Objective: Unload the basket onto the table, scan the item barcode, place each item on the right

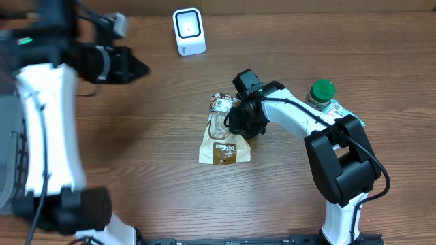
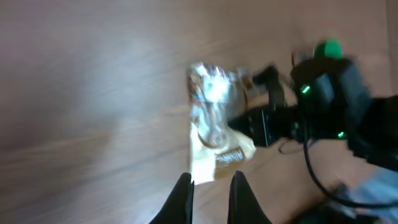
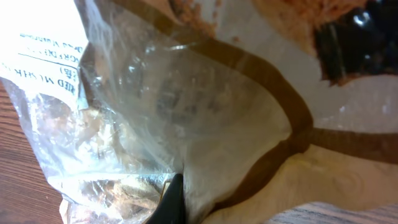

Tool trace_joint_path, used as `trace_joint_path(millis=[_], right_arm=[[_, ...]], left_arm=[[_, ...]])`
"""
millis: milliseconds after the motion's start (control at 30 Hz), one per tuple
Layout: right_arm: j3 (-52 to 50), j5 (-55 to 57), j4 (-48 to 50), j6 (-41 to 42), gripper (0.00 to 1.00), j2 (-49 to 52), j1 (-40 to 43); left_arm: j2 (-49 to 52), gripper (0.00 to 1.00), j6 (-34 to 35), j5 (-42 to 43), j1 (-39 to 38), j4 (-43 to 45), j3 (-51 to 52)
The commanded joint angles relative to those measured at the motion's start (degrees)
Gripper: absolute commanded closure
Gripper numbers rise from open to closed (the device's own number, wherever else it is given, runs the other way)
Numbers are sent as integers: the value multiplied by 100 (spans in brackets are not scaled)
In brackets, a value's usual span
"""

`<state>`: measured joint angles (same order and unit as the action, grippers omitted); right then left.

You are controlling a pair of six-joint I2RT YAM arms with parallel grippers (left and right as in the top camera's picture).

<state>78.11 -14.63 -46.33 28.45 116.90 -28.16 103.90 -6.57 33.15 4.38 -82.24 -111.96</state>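
The item is a clear and tan snack bag [image 1: 225, 146] lying near the middle of the wooden table. My right gripper [image 1: 238, 122] is down on the bag's upper part and shut on its plastic. The right wrist view is filled by the bag [image 3: 217, 93], with one dark fingertip [image 3: 174, 199] pressed into a fold. A white printed label [image 3: 43, 43] shows at the top left, but I make out no barcode lines. The white scanner [image 1: 189, 30] stands at the table's far edge. My left gripper [image 1: 139, 68] hovers high at the left, shut and holding nothing, and sees the bag [image 2: 214, 124] from afar.
A bottle with a green cap [image 1: 321, 92] stands to the right of the bag, just behind the right arm's forearm. The left arm's white base and links [image 1: 41, 136] fill the left side of the table.
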Motion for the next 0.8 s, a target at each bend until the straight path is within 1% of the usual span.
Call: trace_joint_path(millis=[0,100,133,267,400,500,700,767], right_arm=[[68,39,22,-42,96,127,17],[68,-4,46,-44,96,127,17],[68,-28,66,-42,96,127,17],[68,-66,90,-42,96,127,22],[68,-68,98,-42,96,127,22],[68,-68,101,-42,96,127,22],[68,-68,96,-42,96,127,22],[68,-68,96,-42,96,127,22]], left_arm=[[348,95,-116,905,-234,442,918],[481,95,-37,1668,-415,1434,1899],[514,96,175,1910,-494,1943,2326],[590,96,1091,2052,-752,3510,3517],[688,96,1635,2044,-1016,4645,4242],[839,96,1873,1934,-1209,5025,4424],[1185,96,2098,1622,-1532,5300,4426],[1213,96,2194,1397,-1591,5294,4426]])
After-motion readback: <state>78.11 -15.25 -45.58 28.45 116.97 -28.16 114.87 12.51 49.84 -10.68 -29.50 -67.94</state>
